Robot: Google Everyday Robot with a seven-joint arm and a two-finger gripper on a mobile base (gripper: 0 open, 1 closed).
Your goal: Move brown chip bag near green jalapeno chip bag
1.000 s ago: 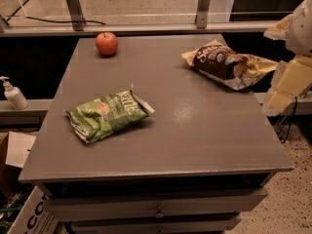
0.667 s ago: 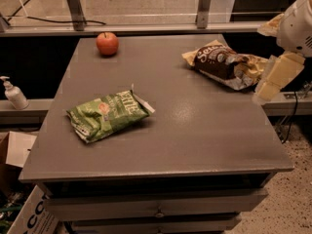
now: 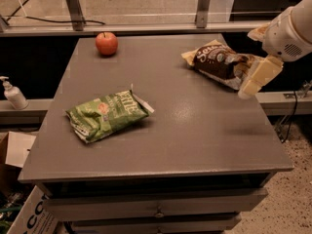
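The brown chip bag lies at the table's far right, dark brown in the middle with pale ends. The green jalapeno chip bag lies at the left middle of the grey table, well apart from it. My gripper, white arm with cream fingers, hangs at the table's right edge, right at the brown bag's right end. It is open and holds nothing. One finger covers part of the bag's right end.
A red apple stands at the table's far left corner. A soap bottle sits on a ledge to the left. Cardboard boxes lie on the floor at the left. A railing runs behind the table.
My gripper has moved left and down, from beyond the table's right edge to the right end of the brown bag. The bags and the apple have not moved.
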